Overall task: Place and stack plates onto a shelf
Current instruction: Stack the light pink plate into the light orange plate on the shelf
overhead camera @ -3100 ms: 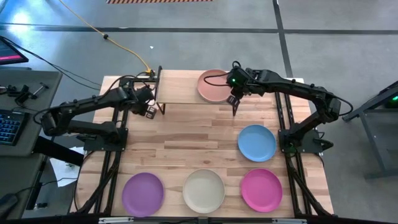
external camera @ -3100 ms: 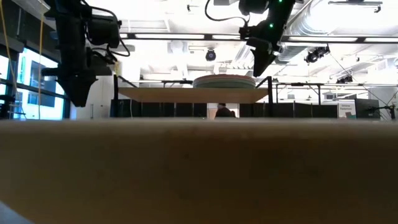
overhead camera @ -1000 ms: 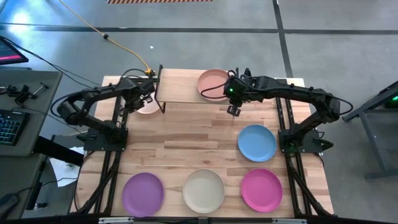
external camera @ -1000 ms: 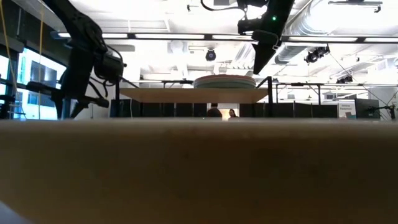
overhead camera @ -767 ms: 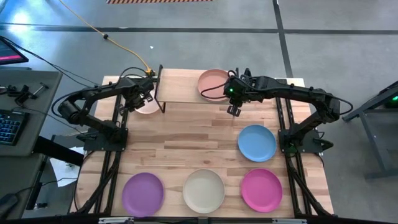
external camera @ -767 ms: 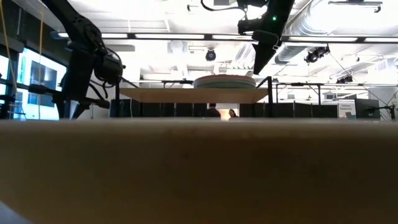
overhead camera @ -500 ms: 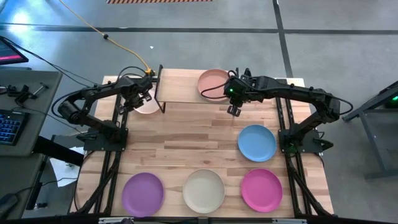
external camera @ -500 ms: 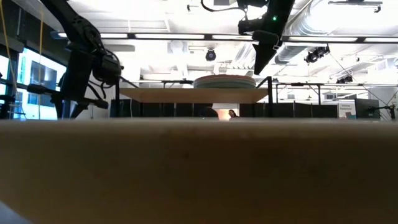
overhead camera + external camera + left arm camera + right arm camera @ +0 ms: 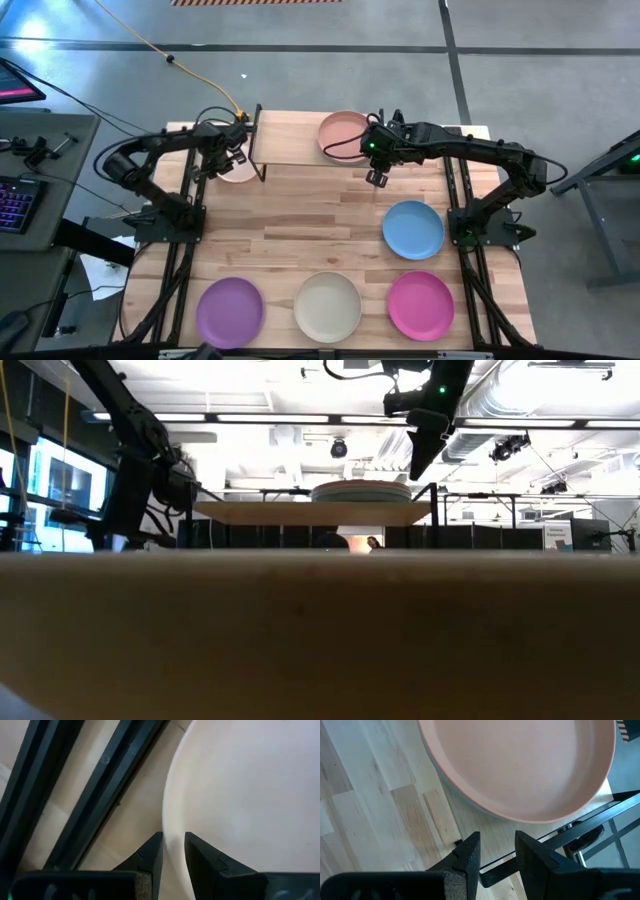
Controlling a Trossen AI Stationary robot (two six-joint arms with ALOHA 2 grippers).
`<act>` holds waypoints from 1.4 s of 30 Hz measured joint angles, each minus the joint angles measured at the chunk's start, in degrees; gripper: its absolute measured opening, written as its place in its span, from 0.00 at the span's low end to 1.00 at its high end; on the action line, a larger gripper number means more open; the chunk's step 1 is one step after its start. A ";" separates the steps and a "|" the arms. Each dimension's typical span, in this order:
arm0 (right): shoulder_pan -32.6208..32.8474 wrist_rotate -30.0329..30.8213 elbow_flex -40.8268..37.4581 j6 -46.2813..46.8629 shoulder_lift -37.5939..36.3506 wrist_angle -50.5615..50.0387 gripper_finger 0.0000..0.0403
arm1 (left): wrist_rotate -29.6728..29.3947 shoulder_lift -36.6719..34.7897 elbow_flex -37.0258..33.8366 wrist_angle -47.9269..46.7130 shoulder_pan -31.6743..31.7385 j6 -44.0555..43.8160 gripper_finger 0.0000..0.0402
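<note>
A pale pink plate (image 9: 243, 176) lies flat on the table just left of the shelf (image 9: 290, 140). My left gripper (image 9: 226, 160) points down over the plate's left edge. It is open, and in the left wrist view the plate's rim (image 9: 167, 815) runs between the two fingertips of my left gripper (image 9: 173, 837). A stack of plates (image 9: 345, 135) with a peach one on top stands on the shelf's right end. My right gripper (image 9: 377, 178) hovers open at the shelf's right near corner, above and clear of the stack (image 9: 520, 765).
Four plates lie singly on the tabletop: blue (image 9: 412, 228) at mid right, with purple (image 9: 230, 311), cream (image 9: 327, 305) and magenta (image 9: 420, 305) along the near edge. Two black bars (image 9: 75, 795) run close beside the pale pink plate. The shelf's left half is bare wood.
My left gripper has sunk lower over the pale pink plate's left rim and shifted a little, with its finger gap unchanged. The plate has stayed where it was.
</note>
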 joint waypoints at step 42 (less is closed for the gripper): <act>0.00 0.00 0.00 0.00 0.02 -0.02 0.26 | -1.50 -5.15 -0.04 -5.80 1.71 7.13 0.01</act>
